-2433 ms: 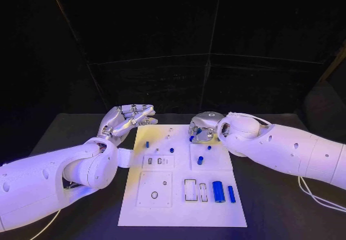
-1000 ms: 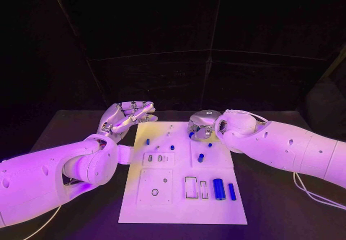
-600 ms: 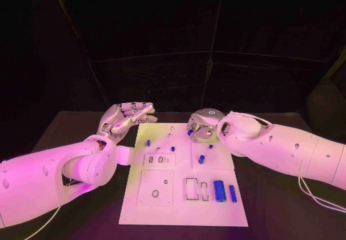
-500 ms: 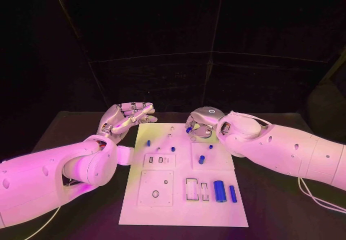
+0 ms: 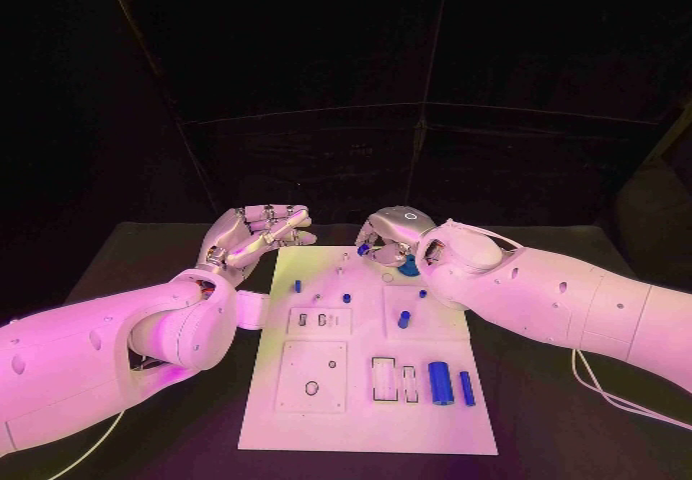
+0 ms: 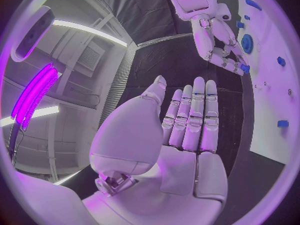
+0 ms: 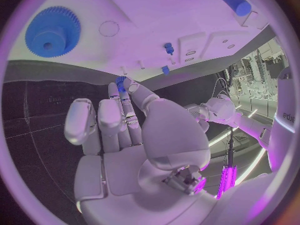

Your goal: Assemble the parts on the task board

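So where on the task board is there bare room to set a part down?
The near strip of the task board, below the rectangular slots and the two blue cylinders, is bare. The far end is crowded: small blue pegs, the blue gear and the right hand above it.

Parts on task board
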Controlling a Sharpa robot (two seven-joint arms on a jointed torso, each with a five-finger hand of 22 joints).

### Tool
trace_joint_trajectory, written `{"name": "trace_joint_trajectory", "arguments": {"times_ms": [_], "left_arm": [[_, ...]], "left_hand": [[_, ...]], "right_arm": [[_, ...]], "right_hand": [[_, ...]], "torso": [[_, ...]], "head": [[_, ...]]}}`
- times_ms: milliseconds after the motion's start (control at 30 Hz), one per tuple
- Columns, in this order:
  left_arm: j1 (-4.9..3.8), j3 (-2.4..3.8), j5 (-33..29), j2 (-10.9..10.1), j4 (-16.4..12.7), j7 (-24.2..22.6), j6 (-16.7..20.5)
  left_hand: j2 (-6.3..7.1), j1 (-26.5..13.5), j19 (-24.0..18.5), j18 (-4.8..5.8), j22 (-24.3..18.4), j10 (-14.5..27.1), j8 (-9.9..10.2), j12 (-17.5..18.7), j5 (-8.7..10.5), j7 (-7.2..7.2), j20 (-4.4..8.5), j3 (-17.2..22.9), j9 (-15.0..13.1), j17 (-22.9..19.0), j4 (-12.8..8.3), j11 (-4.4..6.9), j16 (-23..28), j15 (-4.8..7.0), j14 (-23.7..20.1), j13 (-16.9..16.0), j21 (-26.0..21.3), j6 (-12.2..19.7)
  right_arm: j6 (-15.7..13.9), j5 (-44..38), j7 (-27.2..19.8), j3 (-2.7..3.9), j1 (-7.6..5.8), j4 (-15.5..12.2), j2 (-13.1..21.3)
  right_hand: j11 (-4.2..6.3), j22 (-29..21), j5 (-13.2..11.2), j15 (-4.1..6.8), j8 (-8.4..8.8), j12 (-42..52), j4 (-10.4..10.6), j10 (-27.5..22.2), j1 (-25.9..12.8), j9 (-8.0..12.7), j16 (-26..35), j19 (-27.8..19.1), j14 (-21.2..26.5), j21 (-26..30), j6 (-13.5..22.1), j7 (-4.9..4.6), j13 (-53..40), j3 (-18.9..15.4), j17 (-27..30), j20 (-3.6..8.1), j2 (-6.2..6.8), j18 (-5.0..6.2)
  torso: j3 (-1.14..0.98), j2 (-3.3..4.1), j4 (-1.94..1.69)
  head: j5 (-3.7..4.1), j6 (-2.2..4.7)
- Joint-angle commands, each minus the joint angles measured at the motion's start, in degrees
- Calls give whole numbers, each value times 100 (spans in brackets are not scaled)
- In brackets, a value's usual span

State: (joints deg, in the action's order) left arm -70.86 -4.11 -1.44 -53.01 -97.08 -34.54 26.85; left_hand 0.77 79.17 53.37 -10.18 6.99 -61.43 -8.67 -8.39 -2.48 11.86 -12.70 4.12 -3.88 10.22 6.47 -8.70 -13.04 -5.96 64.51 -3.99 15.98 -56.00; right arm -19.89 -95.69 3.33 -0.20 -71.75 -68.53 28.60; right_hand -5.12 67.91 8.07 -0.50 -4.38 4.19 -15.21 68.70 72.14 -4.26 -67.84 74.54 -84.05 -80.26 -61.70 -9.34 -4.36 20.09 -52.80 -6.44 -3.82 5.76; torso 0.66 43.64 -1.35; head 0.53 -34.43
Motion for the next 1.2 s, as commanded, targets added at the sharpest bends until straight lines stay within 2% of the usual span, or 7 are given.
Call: {"name": "trace_joint_trajectory", "arguments": {"times_ms": [33,200,333,400,800,1200], "left_arm": [[-11,4,39,3,-8,-25,-86],[-13,4,39,12,5,-14,-101],[-16,5,39,4,-4,-11,-106],[-18,5,39,5,-4,-10,-108],[-33,5,39,14,-3,-8,-114],[-44,5,39,20,-1,-5,-118]], "left_hand": [[-12,23,58,-30,-6,-16,29,39,-28,15,2,-10,7,5,-32,-13,34,-20,31,6,-21,-21],[-15,25,58,-30,-8,-18,33,45,-27,15,1,-8,8,8,-38,-14,39,-21,31,6,-24,-22],[-15,25,58,-30,-8,-18,33,45,-27,15,1,-8,8,8,-38,-14,39,-21,31,6,-24,-22],[-15,25,58,-30,-8,-18,33,45,-27,15,1,-8,8,8,-38,-14,39,-21,31,6,-24,-22],[-16,28,58,-29,-11,-17,38,52,-27,15,0,-8,9,9,-44,-15,44,-23,29,8,-28,-21],[-16,28,58,-29,-11,-17,38,52,-27,15,0,-8,9,9,-44,-15,44,-23,29,8,-28,-21]], "right_arm": [[55,121,-58,5,-14,105,-97],[156,120,9,4,-13,348,-355],[146,87,130,4,-13,436,-464],[142,62,204,4,-13,496,-530],[163,-9,352,4,-13,728,-724],[507,-44,364,3,-12,896,-849]], "right_hand": [[-13,9,-27,10,30,-28,7,-6,-15,9,-29,33,-46,-14,-24,-9,10,21,-10,-22,53,-115],[-16,7,-43,7,37,-33,25,-16,-33,12,-36,29,-45,-15,-14,-11,13,28,-11,-25,68,-115],[-18,12,-51,5,39,-34,36,-20,-43,13,-40,31,-45,-17,-11,-13,14,32,-12,-27,72,-115],[-18,12,-51,5,39,-34,36,-20,-43,13,-40,31,-45,-17,-11,-13,14,32,-12,-27,72,-115],[-22,14,-51,2,47,-40,56,-36,-58,16,-54,28,-46,-19,3,-16,17,47,-22,-30,84,-115],[-32,2,-60,-6,61,-49,86,-73,-83,22,-53,13,-38,-15,38,-24,24,69,-2,-37,116,-112]], "torso": [[3,14,-4],[2,20,-4],[5,35,-4],[5,34,-6],[10,38,-10],[6,37,-9]], "head": [[2,12],[-8,-4],[-12,18],[-15,-6],[-20,-15],[-52,-32]]}}
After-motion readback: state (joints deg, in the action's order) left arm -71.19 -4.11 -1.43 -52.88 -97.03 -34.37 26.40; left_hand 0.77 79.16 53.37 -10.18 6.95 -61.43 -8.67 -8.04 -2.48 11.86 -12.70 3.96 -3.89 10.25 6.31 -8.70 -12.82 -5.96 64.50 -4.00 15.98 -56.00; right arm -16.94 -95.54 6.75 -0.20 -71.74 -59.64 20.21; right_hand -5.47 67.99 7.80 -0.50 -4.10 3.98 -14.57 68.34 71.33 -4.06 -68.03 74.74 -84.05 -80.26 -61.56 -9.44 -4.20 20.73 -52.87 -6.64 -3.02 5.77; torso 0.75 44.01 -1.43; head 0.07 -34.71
